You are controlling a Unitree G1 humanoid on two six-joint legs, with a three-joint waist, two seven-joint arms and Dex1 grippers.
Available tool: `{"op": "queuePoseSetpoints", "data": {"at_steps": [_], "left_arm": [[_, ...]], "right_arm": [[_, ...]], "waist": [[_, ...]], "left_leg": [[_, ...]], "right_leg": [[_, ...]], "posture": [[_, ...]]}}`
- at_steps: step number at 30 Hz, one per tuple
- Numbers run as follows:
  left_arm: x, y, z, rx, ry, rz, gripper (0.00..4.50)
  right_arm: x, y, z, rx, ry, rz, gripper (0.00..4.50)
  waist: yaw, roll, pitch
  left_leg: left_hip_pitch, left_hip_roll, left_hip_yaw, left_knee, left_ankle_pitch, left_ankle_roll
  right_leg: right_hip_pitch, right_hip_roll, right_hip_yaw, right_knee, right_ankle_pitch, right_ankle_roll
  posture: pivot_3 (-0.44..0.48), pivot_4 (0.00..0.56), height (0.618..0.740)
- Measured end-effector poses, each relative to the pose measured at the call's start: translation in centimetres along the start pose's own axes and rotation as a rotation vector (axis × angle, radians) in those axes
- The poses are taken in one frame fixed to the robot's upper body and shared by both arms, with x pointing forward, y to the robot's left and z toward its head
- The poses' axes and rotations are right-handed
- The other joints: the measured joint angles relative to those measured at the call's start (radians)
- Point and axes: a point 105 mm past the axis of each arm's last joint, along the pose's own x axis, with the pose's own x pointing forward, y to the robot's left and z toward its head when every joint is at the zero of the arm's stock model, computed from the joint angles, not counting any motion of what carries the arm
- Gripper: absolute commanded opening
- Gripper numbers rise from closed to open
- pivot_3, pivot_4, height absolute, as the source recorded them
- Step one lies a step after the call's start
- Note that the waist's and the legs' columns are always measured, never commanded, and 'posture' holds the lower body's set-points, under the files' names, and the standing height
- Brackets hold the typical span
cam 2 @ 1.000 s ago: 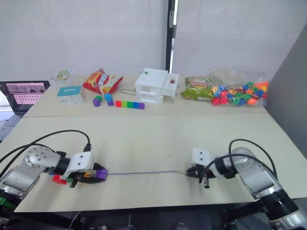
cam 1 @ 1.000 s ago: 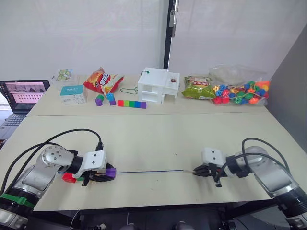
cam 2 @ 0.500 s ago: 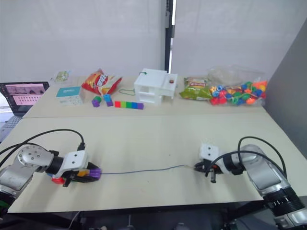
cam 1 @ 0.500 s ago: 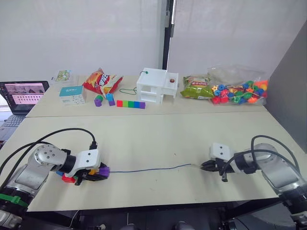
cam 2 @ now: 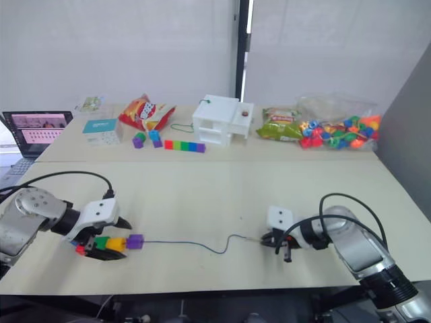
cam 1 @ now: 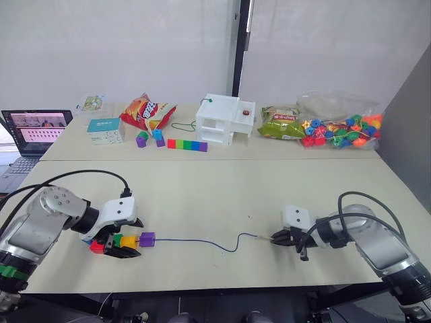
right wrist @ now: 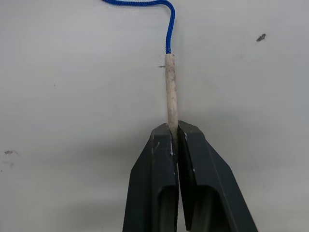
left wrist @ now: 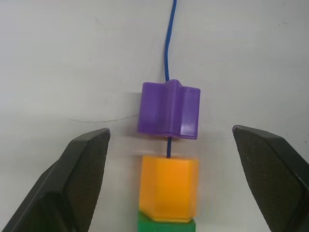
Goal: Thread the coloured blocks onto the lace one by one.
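The coloured blocks sit in a row on the dark-blue lace (cam 1: 195, 241) on the near table: purple (cam 1: 147, 239), yellow-orange (cam 1: 128, 241), green (cam 1: 116, 239) and red (cam 1: 97, 247). My left gripper (cam 1: 123, 243) stands open around the row, its fingers (left wrist: 82, 179) well clear of the purple block (left wrist: 169, 110) and the orange block (left wrist: 169, 188). The lace runs right in a slack curve to its pale stiff tip (right wrist: 170, 94). My right gripper (right wrist: 175, 128) is shut on that tip, low over the table (cam 1: 202, 195).
On the far table lie a chips bag (cam 1: 145, 111), a white toy house (cam 1: 225, 120), a bar of coloured segments (cam 1: 185, 145), four loose blocks (cam 1: 148, 140), a green snack bag (cam 1: 281, 123), a bag of beads (cam 1: 340, 128), a teal box (cam 1: 106, 130) and a laptop (cam 1: 37, 128).
My left gripper has opened and let go of the purple block, which now lies on the table. The lace has gone from taut to a slack curve.
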Motion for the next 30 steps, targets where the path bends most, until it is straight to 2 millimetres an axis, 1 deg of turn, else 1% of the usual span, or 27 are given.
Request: {"op": "queuePoseSetpoints", "data": {"at_steps": [2, 4, 6, 8, 10, 13, 17, 25, 28, 30], "left_arm": [[-0.6, 0.2, 0.6, 0.041, 0.043, -0.004, 4.28], [-1.0, 0.2, 2.1, 0.063, 0.06, -0.027, 4.28], [-1.4, -0.3, 3.1, 0.056, 0.151, -0.081, 4.28], [-1.7, -0.2, 2.8, 0.018, 0.279, -0.087, 4.28], [-1.1, -0.1, 2.5, -0.034, 0.345, -0.093, 4.28], [0.4, -0.8, 1.8, -0.06, 0.398, -0.153, 4.28], [2.6, 0.0, 2.2, -0.043, 0.407, -0.135, 4.28], [3.2, 0.7, 2.5, -0.016, 0.422, -0.09, 4.28], [3.2, 0.6, 2.4, -0.013, 0.424, -0.077, 3.45], [3.2, 0.6, 2.3, -0.017, 0.422, -0.071, 2.81]], "right_arm": [[0.2, 0.0, 0.2, -0.008, -0.001, -0.004, 0.0], [0.3, -0.1, 0.3, -0.011, -0.001, -0.008, 0.0], [0.5, 0.0, 0.5, -0.019, -0.006, -0.007, 0.0], [0.7, 0.0, 0.7, -0.023, -0.008, -0.005, 0.0], [0.8, 0.1, 0.8, -0.02, -0.01, -0.006, 0.0], [0.9, 0.1, 0.9, -0.017, -0.012, -0.01, 0.0], [0.8, 0.4, 0.8, -0.013, -0.013, -0.018, 0.0], [0.7, 0.6, 0.7, -0.002, -0.01, -0.021, 0.0], [0.7, 0.5, 0.6, 0.003, -0.009, -0.024, 0.0], [0.8, 0.6, 0.6, 0.005, -0.01, -0.023, 0.0]], "waist": [[0.0, 0.0, 0.0], [0.0, -0.001, 0.001], [0.0, -0.004, 0.002], [-0.002, -0.004, 0.001], [-0.003, -0.004, 0.001], [-0.007, -0.005, 0.002], [-0.001, -0.006, 0.002], [0.007, -0.006, 0.001], [0.008, -0.005, 0.001], [0.008, -0.005, 0.001]], "left_leg": [[0.0, 0.0, 0.0, 0.0, 0.0, 0.0], [0.0, 0.0, 0.0, 0.0, 0.0, 0.0], [-0.001, 0.0, 0.0, 0.0, 0.0, 0.0], [0.0, -0.001, 0.0, 0.0, 0.0, 0.0], [0.0, -0.001, 0.0, 0.0, 0.0, 0.0], [-0.001, 0.0, 0.0, 0.0, 0.0, 0.0], [-0.001, 0.0, -0.001, 0.001, 0.0, 0.0], [0.001, -0.001, -0.001, 0.001, 0.0, 0.0], [0.002, -0.001, -0.001, 0.001, 0.0, 0.0], [0.002, -0.001, -0.001, 0.001, 0.0, 0.0]], "right_leg": [[0.0, 0.0, 0.0, 0.0, 0.0, 0.0], [0.0, 0.001, 0.0, 0.0, 0.0, 0.0], [0.0, 0.002, 0.0, -0.001, 0.0, 0.0], [0.001, 0.002, 0.001, 0.0, -0.001, 0.001], [0.0, 0.003, 0.001, 0.0, -0.001, 0.001], [-0.001, 0.003, 0.002, 0.0, -0.001, 0.001], [0.0, 0.002, 0.001, 0.0, -0.001, 0.001], [0.003, 0.001, 0.001, 0.0, -0.001, 0.001], [0.003, 0.001, 0.002, 0.001, -0.001, 0.001], [0.002, 0.001, 0.002, 0.001, -0.001, 0.001]], "posture": [[0.0, 0.15, 0.74], [0.0, 0.15, 0.74], [0.0, 0.15, 0.74], [0.0, 0.15, 0.74], [0.0, 0.15, 0.74], [0.0, 0.15, 0.74], [0.0, 0.15, 0.74], [0.0, 0.15, 0.74], [0.0, 0.15, 0.74], [0.0, 0.15, 0.74]]}}
